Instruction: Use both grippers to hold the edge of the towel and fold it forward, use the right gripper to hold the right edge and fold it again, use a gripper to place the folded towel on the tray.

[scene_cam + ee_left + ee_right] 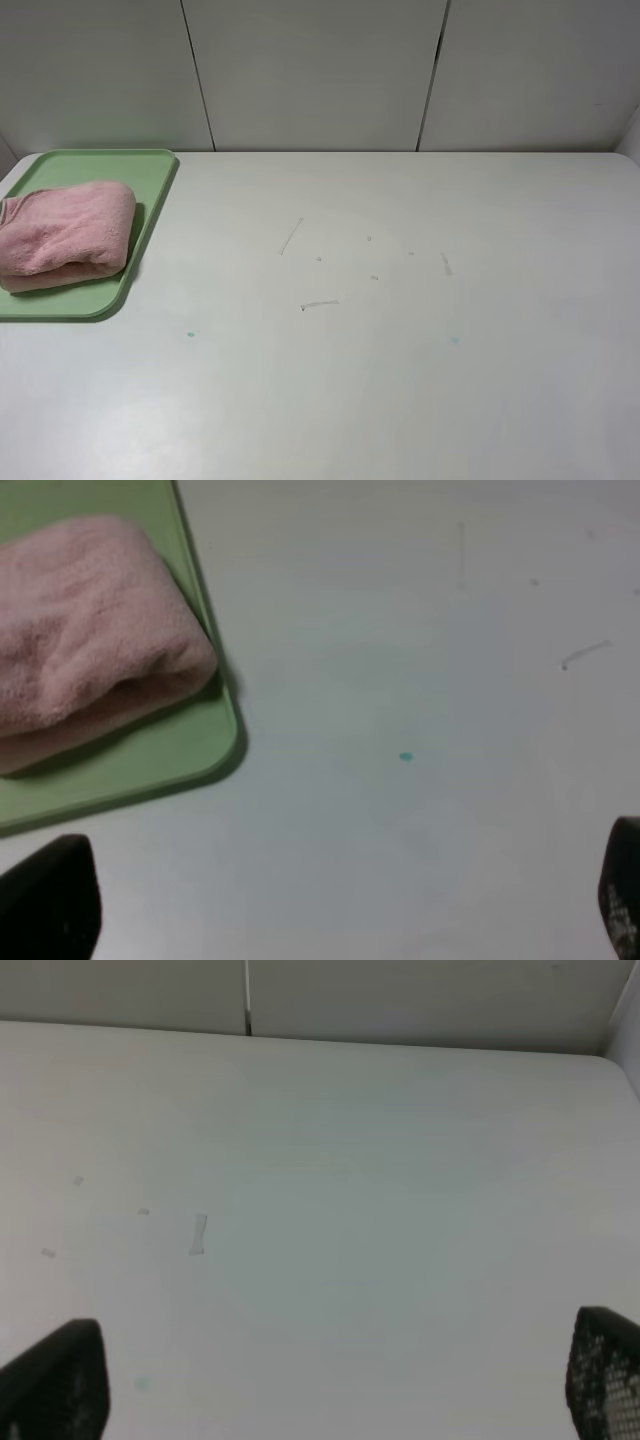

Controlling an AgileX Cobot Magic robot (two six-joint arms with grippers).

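Note:
The pink towel (65, 235) lies folded into a thick bundle on the light green tray (140, 185) at the table's far left. The left wrist view shows the same towel (90, 630) on the tray (170, 755), with its rounded fold facing the tray's corner. My left gripper (340, 905) is open, its two black fingertips wide apart over bare table, short of the tray and holding nothing. Over the bare table on the right side, my right gripper (330, 1380) also stands open and empty. Neither arm appears in the exterior high view.
The white table (400, 350) carries only faint scuff marks (290, 237) and small teal specks (190, 334). Grey wall panels (310, 70) close off the back edge. A side wall rises at the far right corner (625, 1030).

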